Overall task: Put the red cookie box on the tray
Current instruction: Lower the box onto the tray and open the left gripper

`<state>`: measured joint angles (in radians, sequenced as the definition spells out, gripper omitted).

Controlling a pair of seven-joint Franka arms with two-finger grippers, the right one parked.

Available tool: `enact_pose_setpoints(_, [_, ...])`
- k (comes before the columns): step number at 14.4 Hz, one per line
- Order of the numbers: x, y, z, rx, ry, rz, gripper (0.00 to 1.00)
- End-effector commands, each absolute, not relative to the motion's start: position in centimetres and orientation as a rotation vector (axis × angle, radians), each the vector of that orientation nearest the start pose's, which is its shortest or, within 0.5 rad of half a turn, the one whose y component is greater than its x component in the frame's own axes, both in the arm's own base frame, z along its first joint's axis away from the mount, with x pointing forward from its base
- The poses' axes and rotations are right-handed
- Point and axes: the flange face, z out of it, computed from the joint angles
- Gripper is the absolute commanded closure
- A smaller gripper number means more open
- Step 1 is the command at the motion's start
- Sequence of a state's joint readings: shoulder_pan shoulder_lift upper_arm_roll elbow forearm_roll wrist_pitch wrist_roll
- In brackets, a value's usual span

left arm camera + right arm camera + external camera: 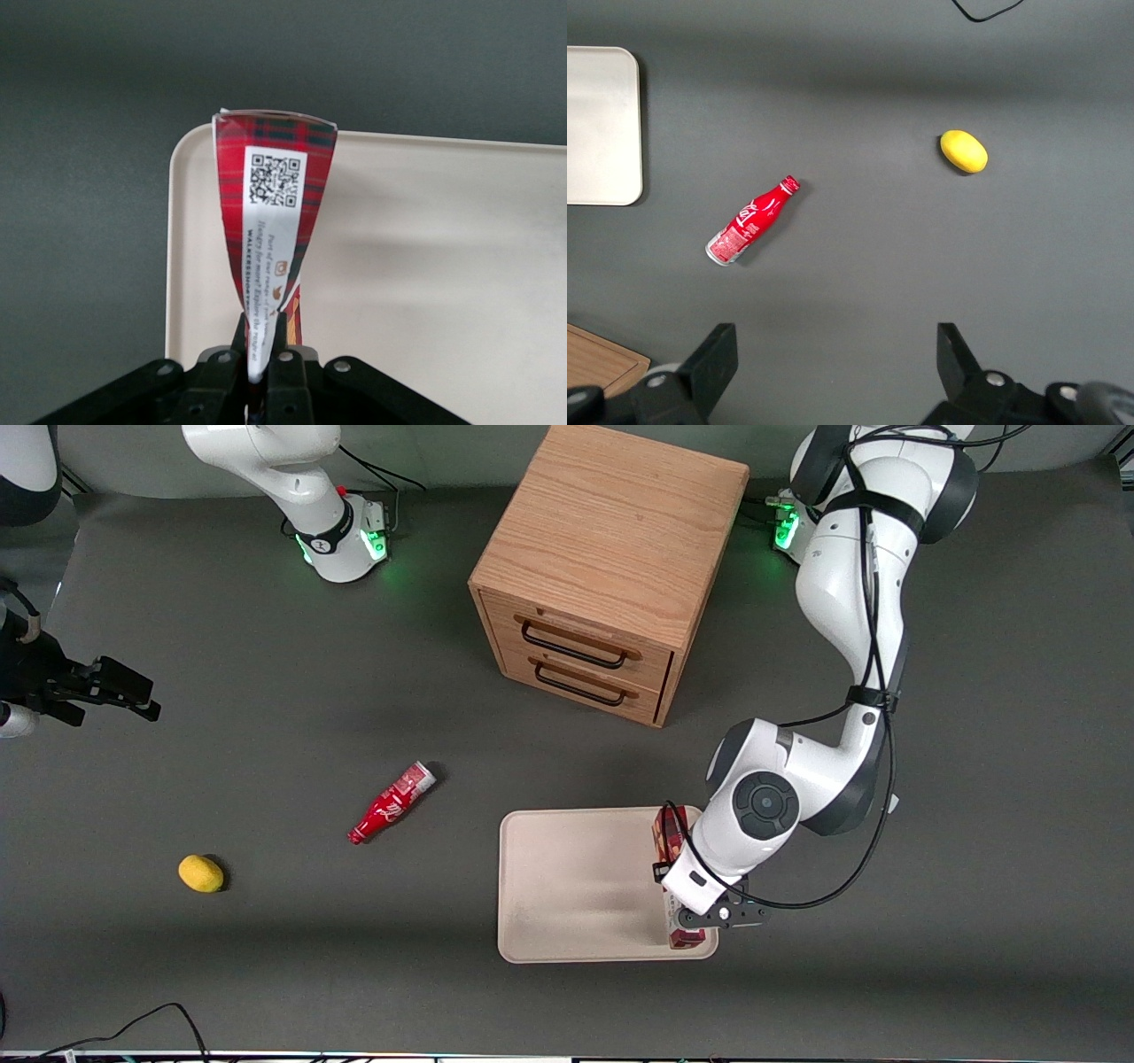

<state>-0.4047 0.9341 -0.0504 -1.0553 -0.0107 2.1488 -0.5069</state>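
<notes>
The gripper (263,367) is closed tight on the red cookie box (273,239), pinching its thin faces about midway along its length, and holds it along the tray's (567,886) edge toward the working arm's end of the table; whether the box touches the tray yet cannot be told. The box looks light, thin cardboard that dents readily: its walls visibly cave in between the fingers (285,372). A softer hold across the narrow faces near the middle would likely suit it.
</notes>
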Motion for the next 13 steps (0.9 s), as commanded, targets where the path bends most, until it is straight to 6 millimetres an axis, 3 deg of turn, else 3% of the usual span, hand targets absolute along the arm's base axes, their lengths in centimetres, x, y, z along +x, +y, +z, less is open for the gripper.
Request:
enact_pose_setpoints(1, [72.0, -33.9, 27.9, -3.233, -0.139, -0.244, 1.00])
enact_pose_setpoints(4, [72.2, -33.7, 26.8, -3.226, -0.140, -0.255, 0.97])
enact_pose_setpoints(6, [72.2, -33.7, 26.5, -3.224, -0.138, -0.248, 0.58])
enact_pose_setpoints(7, [72.2, -33.7, 26.2, -3.223, -0.138, -0.246, 0.08])
enact_pose_setpoints(8, [72.2, -33.6, 26.1, -3.221, -0.138, -0.247, 0.00])
enact_pose_setpoints(13, [72.3, -33.6, 26.4, -3.220, -0.137, -0.261, 0.00])
